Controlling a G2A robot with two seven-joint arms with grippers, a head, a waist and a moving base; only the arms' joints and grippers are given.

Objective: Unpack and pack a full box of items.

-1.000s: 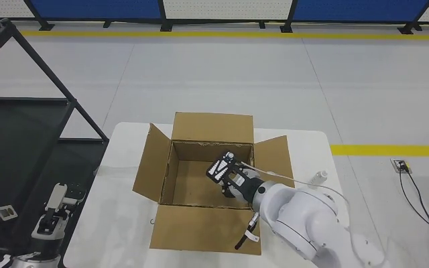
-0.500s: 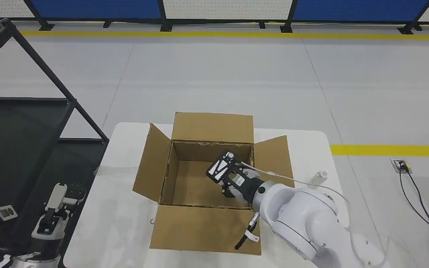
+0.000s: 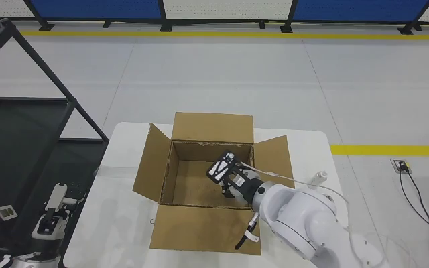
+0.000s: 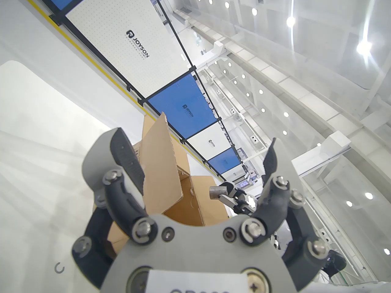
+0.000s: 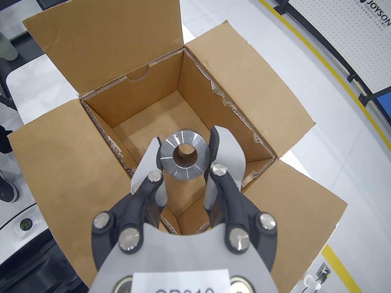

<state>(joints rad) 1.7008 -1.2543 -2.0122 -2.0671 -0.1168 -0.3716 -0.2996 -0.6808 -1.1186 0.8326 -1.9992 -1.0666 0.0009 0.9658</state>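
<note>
Clamped between the fingers of the right gripper [image 5: 186,140]: a hollow metal cylinder [image 5: 167,154], seen end-on with its bore facing the wrist camera. Held above the open cardboard box [image 5: 146,92], over the side nearer the right arm [image 3: 288,211]. Length of the cylinder hard to judge, with its far end hidden behind its own face. All four flaps folded outward, one cut off by the edge of the right wrist view. Only part of the box floor seen, plain brown cardboard, the rest hidden behind the gripper and cylinder. From the top view, inside of the box partly covered by the arm's wrist, and the grip itself not visible there.

Box standing on the white table [image 3: 120,201]. Near the table's right edge, a small white object [image 3: 320,175], too small to identify.

Left gripper [image 4: 195,147] spread wide with nothing between its pads, tilted upward toward the ceiling. Beyond it, one raised flap and the outer wall of the box, the lower part hidden behind the gripper's own frame.
</note>
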